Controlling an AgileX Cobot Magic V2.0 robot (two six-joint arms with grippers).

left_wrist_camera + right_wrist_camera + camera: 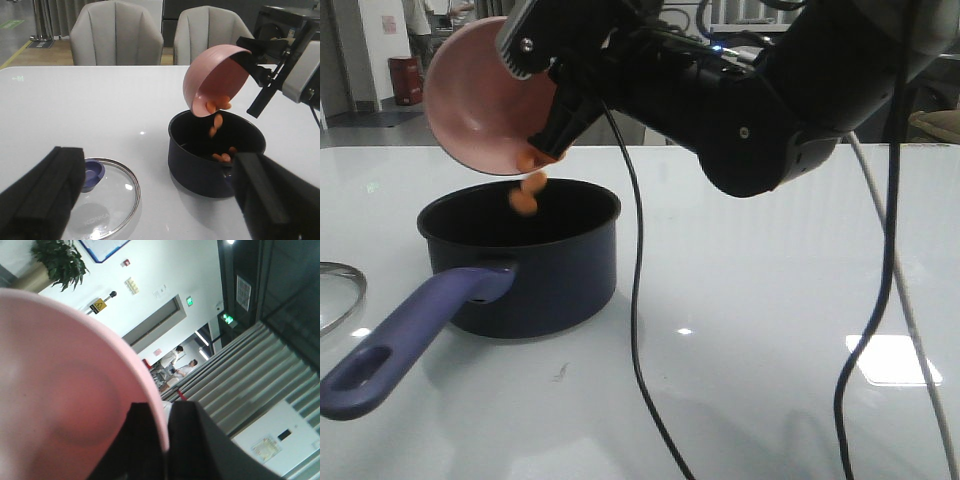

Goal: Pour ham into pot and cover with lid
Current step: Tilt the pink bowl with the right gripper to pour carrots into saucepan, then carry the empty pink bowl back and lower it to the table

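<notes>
Pour: small orange-pink ham chunks (218, 106) are sliding off the lip of the tipped round pink bowl (215, 75); a few are in mid-air, a few already lie on the floor of the dark navy saucepan (210, 165).
Right fingers: the right gripper (548, 92) pinches the bowl's rim, one finger inside and one outside, holding it steeply tilted just above the saucepan's far edge.
Left fingers: the left gripper (155, 200) hangs spread and empty, low over the white bench (770, 330), near the lid.
Lid: the round clear glass lid with steel rim and blue knob (102, 192) lies flat on the bench beside the saucepan, apart from it.
Risk, spill: the bowl's lip sits close to the saucepan's rim, not over its middle; chunks that bounce could clear the wall and land on the bench.
Risk, residue: chunks may cling inside the bowl if the tilt is ended early.
Risk, grip: a rim pinch on a smooth bowl could slip as it turns.
Risk, handle: the long blue-purple handle (405, 335) juts toward the lid; the left arm could knock it and shift the saucepan.
</notes>
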